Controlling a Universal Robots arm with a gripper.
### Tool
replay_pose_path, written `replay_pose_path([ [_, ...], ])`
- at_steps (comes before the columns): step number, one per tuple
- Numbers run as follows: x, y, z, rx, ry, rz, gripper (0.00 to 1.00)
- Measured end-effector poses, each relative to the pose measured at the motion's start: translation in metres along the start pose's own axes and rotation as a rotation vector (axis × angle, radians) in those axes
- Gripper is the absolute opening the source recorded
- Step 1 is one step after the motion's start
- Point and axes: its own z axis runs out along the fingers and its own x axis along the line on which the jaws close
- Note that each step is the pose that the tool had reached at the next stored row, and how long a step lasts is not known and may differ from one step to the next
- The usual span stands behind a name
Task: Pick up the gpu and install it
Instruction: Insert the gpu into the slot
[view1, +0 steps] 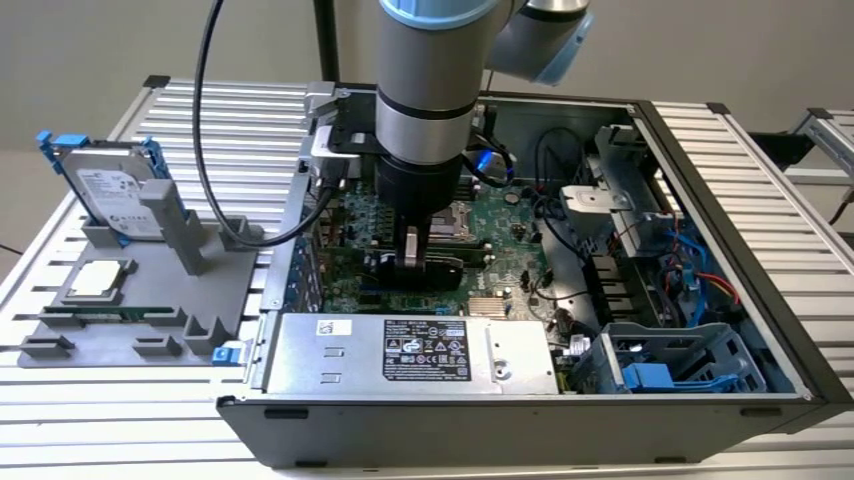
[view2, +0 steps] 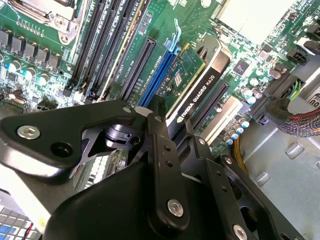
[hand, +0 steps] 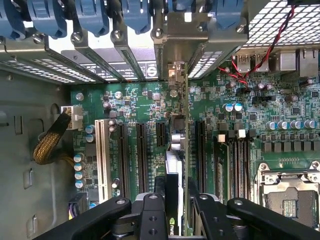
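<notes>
The gpu (view2: 200, 82) is a green card with a black cooler block. It stands on edge over the motherboard (view2: 45, 45) inside the open computer case (view1: 747, 240), next to a long blue slot (view2: 157, 67). In the first wrist view the gpu (hand: 185, 135) shows edge-on, with its silver bracket end (hand: 176, 70) reaching the case's rear slot openings. My gripper (view2: 172, 117) is shut on the gpu's upper edge, one black finger on each face. In the exterior view my gripper (view1: 411, 262) reaches straight down into the middle of the case, and the gpu (view1: 434, 272) sits under it.
A grey fixture (view1: 134, 290) on the exterior view's left holds a silver hard drive with a blue frame (view1: 114, 190), a processor chip (view1: 96, 280) and a thin memory stick (view1: 107, 313). Power supply (view1: 400, 350), blue drive cage (view1: 667, 365) and cable bundles (view1: 694, 260) crowd the case.
</notes>
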Motion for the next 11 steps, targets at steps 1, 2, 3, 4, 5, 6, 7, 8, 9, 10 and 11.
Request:
replay_pose_path([
  [1,0.0000,0.0000,0.0000,-0.0001,0.0001,0.000,0.00],
  [2,0.0000,0.0000,0.0000,0.0000,0.0001,0.000,0.00],
  [3,0.0000,0.0000,0.0000,0.0000,0.0001,0.000,0.00],
  [4,0.0000,0.0000,0.0000,0.0000,0.0001,0.000,0.00],
  [5,0.0001,0.0000,0.0001,0.0000,0.0000,0.000,0.00],
  [6,0.0002,0.0000,0.0001,0.0000,-0.0002,-0.001,0.00],
  [7,0.0006,0.0000,0.0002,0.0000,-0.0002,-0.001,0.00],
  [8,0.0009,-0.0001,0.0002,0.0001,-0.0003,-0.002,0.00],
  [9,0.0011,-0.0001,0.0002,0.0001,-0.0003,-0.002,0.00],
  [10,0.0013,-0.0001,0.0002,0.0001,-0.0001,-0.003,0.00],
  [11,0.0012,-0.0001,0.0002,0.0001,-0.0002,-0.003,0.00],
])
